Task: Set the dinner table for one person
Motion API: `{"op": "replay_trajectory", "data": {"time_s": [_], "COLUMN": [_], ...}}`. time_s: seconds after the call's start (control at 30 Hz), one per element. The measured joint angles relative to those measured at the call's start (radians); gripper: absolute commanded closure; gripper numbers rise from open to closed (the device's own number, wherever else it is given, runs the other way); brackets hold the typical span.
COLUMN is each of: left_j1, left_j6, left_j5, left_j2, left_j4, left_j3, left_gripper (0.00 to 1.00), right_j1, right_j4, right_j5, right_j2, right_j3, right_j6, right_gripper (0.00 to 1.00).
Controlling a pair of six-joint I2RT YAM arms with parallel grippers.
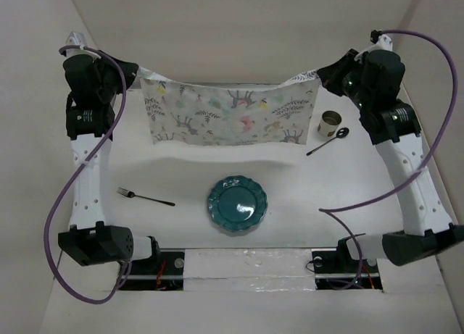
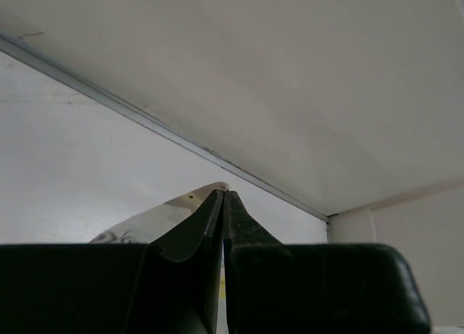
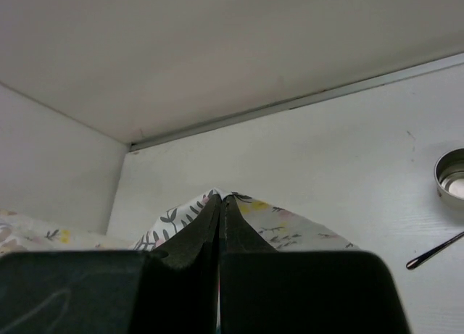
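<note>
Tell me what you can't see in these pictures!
- Left wrist view: most of the placemat is hidden behind the left tool.
- Right wrist view: the cup and the spoon are cut off by the right edge.
- Top view: the prongs of the fork are too small to count.

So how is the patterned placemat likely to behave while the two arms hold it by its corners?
Probably floppy: the placemat hangs like a sheet between the left gripper and the right gripper, its top edge dipping in the middle. Likely light, since two pinched corners alone carry it. Its free lower edge may swing or fold if the arms move fast.
</note>
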Motion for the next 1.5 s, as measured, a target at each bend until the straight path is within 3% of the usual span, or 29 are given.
{"op": "replay_trajectory", "data": {"time_s": [0.2, 0.37, 0.53, 0.63, 0.8, 0.97, 1.17, 1.5], "left_j1": [0.000, 0.000, 0.001, 0.008, 0.068, 0.100, 0.098, 0.098], "left_j6": [-0.100, -0.171, -0.195, -0.189, -0.189, -0.181, -0.156, -0.067], "left_j5": [0.027, 0.058, 0.083, 0.085, 0.127, 0.146, 0.171, 0.146], "left_j2": [0.174, 0.301, 0.304, 0.238, 0.016, 0.049, 0.187, 0.169], "left_j4": [0.077, 0.112, 0.145, 0.181, 0.351, 0.410, 0.410, 0.370], "left_j3": [0.051, 0.117, 0.148, 0.082, -0.362, -0.700, -0.847, -0.900], "left_gripper": [1.00, 1.00, 1.00, 1.00, 1.00, 1.00, 1.00, 1.00], "right_j1": [-0.073, -0.114, -0.143, -0.153, -0.154, -0.153, -0.147, -0.147], "right_j4": [-0.009, -0.109, -0.139, -0.085, 0.077, 0.147, 0.147, 0.178], "right_j5": [-0.056, -0.108, -0.143, -0.156, -0.204, -0.229, -0.220, -0.202], "right_j2": [0.294, 0.557, 0.589, 0.468, 0.232, 0.293, 0.422, 0.312], "right_j3": [0.188, 0.483, 0.615, 0.452, -0.061, -0.402, -0.537, -0.680], "right_j6": [0.003, 0.017, 0.022, 0.020, 0.029, 0.045, 0.045, 0.036], "right_gripper": [1.00, 1.00, 1.00, 1.00, 1.00, 1.00, 1.00, 1.00]}}
